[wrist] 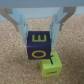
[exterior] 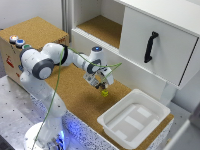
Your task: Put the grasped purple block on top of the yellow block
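Jaws closed on purple block (wrist: pixel 39 45), gripped on two opposite sides, held off cork worktop (exterior: pixel 75 92). Yellow block (wrist: pixel 51 63) resting on worktop just beside and below, near white tray (exterior: pixel 111 117).

Purple block (wrist: pixel 38 45) with yellow letters; yellow block (wrist: pixel 51 63) yellow-green
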Motion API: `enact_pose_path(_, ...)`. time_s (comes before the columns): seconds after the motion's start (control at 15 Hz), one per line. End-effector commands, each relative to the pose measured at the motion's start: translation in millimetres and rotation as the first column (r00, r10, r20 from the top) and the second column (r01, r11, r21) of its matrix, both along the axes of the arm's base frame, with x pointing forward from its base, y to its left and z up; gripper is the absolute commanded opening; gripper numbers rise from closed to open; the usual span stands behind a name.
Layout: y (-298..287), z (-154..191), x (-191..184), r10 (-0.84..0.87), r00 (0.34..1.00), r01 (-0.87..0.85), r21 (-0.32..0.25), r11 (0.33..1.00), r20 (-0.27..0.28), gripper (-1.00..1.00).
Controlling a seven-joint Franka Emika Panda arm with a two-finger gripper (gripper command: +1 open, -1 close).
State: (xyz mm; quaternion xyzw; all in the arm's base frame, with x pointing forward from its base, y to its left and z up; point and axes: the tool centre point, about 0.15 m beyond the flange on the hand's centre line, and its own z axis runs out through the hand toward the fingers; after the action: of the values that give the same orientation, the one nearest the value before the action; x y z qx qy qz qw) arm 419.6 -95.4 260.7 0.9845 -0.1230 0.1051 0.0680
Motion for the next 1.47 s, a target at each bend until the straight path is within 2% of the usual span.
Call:
enact_pose_path(0.0, -15.0, 6.0, -10.3, -0.006, 0.999, 0.007, 0.022, 1.000, -0.044, -1.00)
enact_pose_path(0.2, -11.2, 12.8, -10.2, 0.022, 1.000, -0.022, -0.002, 1.000, -0.022, -1.00)
enact_pose_path(0.4, 7.9, 23.4, -21.2, 0.088, 0.996, -0.087, -0.089, 0.992, 0.000, -1.00)
enact_pose_path(0.47, 10.2, 26.7, -27.5, 0.096, 0.995, -0.092, -0.102, 0.991, 0.028, -1.00)
enact_pose_path(0.53, 9.0, 28.1, -30.8, 0.086, 0.995, -0.081, -0.110, 0.991, 0.044, -1.00)
enact_pose_path(0.6, 4.4, 29.1, -33.6, 0.068, 0.995, -0.061, -0.090, 0.994, 0.070, -1.00)
enact_pose_path(0.67, 1.8, 30.4, -35.1, 0.060, 0.995, -0.049, -0.129, 0.990, 0.078, -1.00)
enact_pose_path(0.87, -9.0, 28.6, -34.7, 0.050, 0.993, -0.037, -0.121, 0.992, 0.108, -1.00)
enact_pose_path(1.0, -21.4, 23.6, -27.6, 0.049, 0.993, -0.037, -0.114, 0.993, 0.106, -1.00)
enact_pose_path(1.13, -41.6, 17.1, -17.4, 0.038, 0.998, -0.031, -0.124, 0.992, 0.056, -1.00)
enact_pose_path(1.2, -53.3, 17.9, -15.6, 0.029, 0.998, -0.022, -0.126, 0.992, 0.049, -1.00)
enact_pose_path(1.4, -89.6, 6.0, -6.0, 0.074, 0.997, -0.072, -0.060, 0.996, 0.016, -1.00)
